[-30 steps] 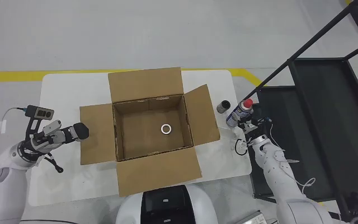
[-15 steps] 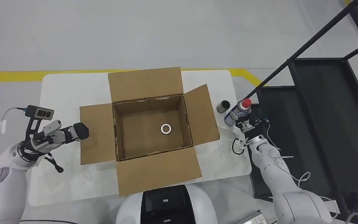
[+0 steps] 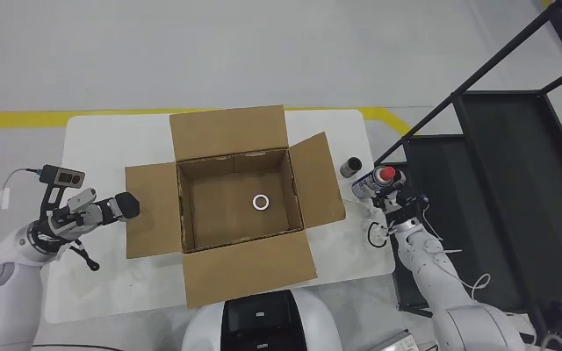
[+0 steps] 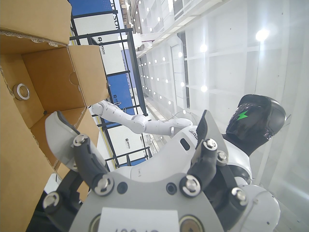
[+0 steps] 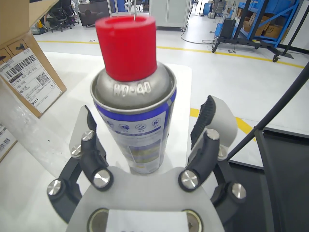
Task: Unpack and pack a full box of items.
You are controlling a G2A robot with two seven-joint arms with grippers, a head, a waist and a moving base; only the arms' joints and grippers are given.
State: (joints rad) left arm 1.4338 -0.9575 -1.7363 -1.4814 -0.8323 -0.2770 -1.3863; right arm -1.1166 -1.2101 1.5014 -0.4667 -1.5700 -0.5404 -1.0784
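An open cardboard box sits mid-table, and a metal ring lies on its floor. A blue spray can with a red cap stands at the table's right edge, beside a small dark cylinder. My right gripper is open, one finger on each side of the spray can; a gap shows at one pad. My left gripper hangs open and empty by the box's left flap. From the left gripper, the box and ring are in sight.
A black metal rack stands close to the table's right side, its diagonal bar passing above the can. The box's four flaps lie spread outward over the table. A label is stuck on the box wall.
The can's red cap has shifted a little toward the right gripper, and the right gripper has opened wider around the can. The left arm has stayed still.
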